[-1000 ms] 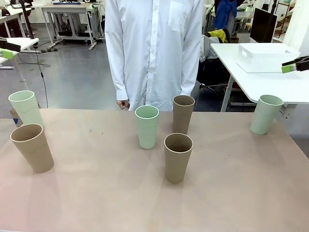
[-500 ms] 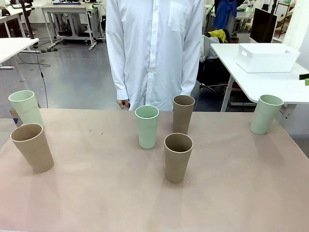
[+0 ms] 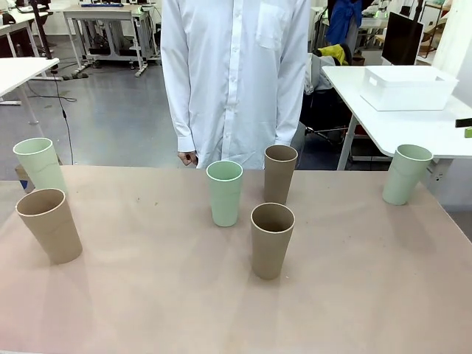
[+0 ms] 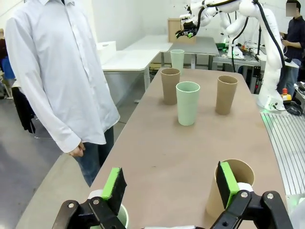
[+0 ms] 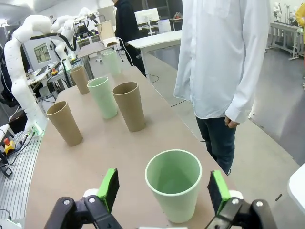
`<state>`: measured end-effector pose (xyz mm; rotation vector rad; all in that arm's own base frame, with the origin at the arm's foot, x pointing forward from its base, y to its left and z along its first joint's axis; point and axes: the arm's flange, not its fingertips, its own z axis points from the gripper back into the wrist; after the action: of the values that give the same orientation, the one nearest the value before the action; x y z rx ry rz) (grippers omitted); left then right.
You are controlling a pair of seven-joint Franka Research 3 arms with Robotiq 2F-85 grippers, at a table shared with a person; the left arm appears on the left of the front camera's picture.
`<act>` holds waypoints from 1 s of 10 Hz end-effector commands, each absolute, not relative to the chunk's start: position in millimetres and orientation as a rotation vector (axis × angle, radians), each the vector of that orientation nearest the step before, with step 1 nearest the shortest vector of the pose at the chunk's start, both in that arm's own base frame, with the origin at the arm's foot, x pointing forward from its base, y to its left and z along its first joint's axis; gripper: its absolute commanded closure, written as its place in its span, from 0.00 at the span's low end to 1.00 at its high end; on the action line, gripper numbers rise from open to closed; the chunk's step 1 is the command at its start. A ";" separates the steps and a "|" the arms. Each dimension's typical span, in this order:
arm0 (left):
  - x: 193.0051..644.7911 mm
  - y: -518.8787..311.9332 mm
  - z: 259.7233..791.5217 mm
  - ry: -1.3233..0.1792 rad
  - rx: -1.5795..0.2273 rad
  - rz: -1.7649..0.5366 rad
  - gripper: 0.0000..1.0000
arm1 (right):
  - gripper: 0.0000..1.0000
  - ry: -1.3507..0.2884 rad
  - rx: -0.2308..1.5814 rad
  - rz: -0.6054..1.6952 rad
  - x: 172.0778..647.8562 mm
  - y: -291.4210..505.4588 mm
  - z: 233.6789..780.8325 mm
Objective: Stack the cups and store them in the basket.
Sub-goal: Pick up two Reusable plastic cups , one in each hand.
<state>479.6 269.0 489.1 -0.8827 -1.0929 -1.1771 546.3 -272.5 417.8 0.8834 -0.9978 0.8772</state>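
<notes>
Nothing was stacked at this point. Six cups [image 3: 224, 193] stood upright and apart on the brown table [image 3: 147, 302]: a left-end mint cup [image 3: 38, 164] and left-end tan cup [image 3: 50, 225], three bunched mid-table, and a right-end mint cup [image 3: 406, 174]. The white basket [image 3: 408, 88] sat on a separate white table [image 3: 413, 133] behind, well apart from them. The right gripper [image 5: 163, 190] hung wide open, lined up on the right-end mint cup without touching it, which looked like a pre-grasp to me. The left gripper [image 4: 170, 183] was spread open too, above its two end cups, holding nothing.
</notes>
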 end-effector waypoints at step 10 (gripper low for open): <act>521.8 363.8 349.9 -1.433 -0.891 -0.967 0.00 | 0.00 -1.317 0.941 0.899 521.6 -255.7 269.9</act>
<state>513.6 357.9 350.3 -0.8931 -1.3916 -0.9572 517.2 -263.1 270.4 0.9530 -1.2748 0.9089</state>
